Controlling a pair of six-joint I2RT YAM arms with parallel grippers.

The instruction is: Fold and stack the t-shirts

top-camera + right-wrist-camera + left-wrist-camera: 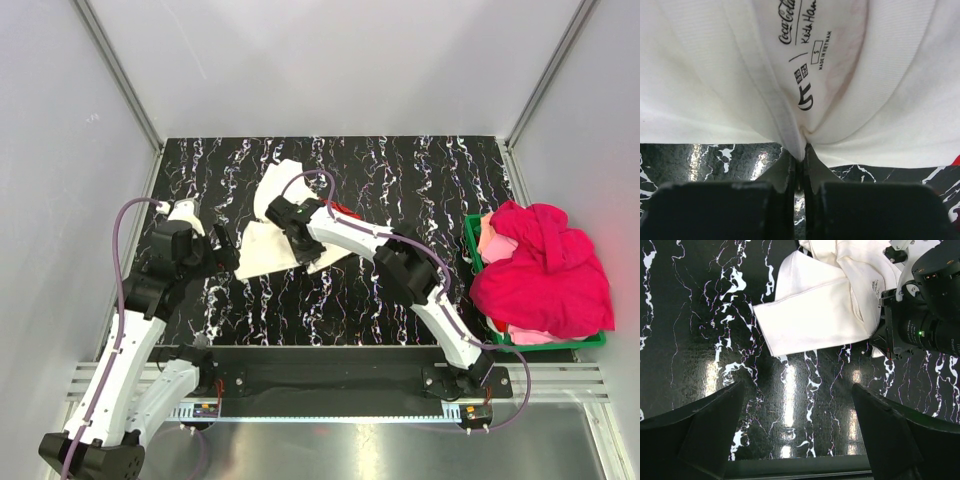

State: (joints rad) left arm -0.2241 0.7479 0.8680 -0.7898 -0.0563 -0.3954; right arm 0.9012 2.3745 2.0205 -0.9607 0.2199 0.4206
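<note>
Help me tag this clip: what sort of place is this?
Probably a robot lab test cell: plain grey walls, metal framing, left arm and right arm bolted to a rail at a marbled table, a basket of pink shirts.

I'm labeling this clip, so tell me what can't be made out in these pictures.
1. Top view: the red print on the white t-shirt is covered, all but a sliver, by the right arm and folded cloth.
2. Top view: the heaped pink t-shirts hide their own count and most of the green basket.
3. Right wrist view: cloth pinched in the right end effector fills the frame; the shirt's outline is cut off.
</note>
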